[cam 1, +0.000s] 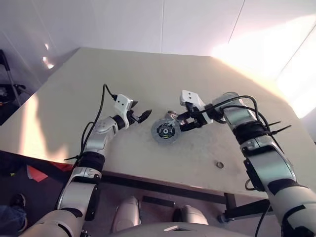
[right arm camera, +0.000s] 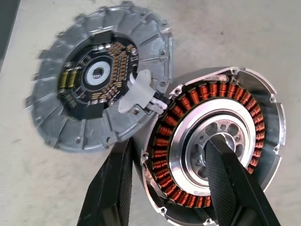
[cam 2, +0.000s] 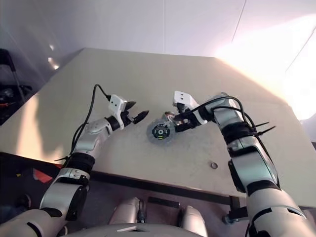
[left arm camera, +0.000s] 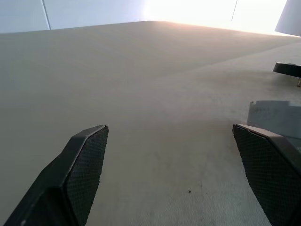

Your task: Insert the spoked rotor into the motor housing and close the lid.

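A: Item one, the right pincer (right arm camera: 171, 188)?
B: You have it pinching the motor housing (right arm camera: 214, 141), one finger outside the rim, the other down in the centre bore. That hold tips the copper windings up so you can look inside.

A: The lid (right arm camera: 101, 77)?
B: It leans tilted up off the table (cam 1: 148, 79), against the housing's side, joined to it by a short white cable, likely why the two sit so near.

A: The spoked rotor?
B: A silver holed disc sits in the housing's centre; you cannot tell if that is it.

A: The left pincer (cam 1: 138, 115)?
B: Spread wide, empty, near the lid.

A: Sundries?
B: A small washer (cam 1: 219, 164), well apart.
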